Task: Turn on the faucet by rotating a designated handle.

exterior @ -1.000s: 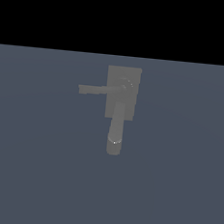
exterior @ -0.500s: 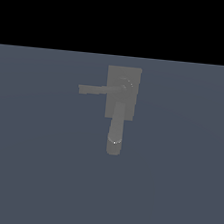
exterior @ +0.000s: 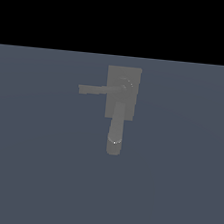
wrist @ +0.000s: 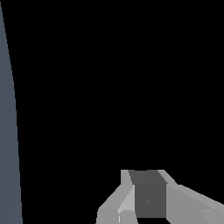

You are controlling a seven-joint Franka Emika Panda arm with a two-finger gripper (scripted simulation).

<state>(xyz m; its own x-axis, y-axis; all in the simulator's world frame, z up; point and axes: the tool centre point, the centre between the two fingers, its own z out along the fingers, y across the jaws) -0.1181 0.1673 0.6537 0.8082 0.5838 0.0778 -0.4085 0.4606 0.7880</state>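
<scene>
Approach step: claw [wrist: 146, 210] state indeterminate, gripping nothing visible, absent near dull grey faucet [exterior: 122, 93]; next, reach thin grey bar handle [exterior: 99, 89] extending left.

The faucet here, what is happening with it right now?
Nothing is touching the faucet yet. In the exterior view it sits alone on the grey floor, its thin handle pointing to the exterior view's left and its thick spout toward the camera. No arm appears there. The wrist view shows only part of the claw against blackness, away from the faucet.

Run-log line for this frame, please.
faucet untouched | handle points toward exterior view's left | gripper away from faucet, state unclear
</scene>
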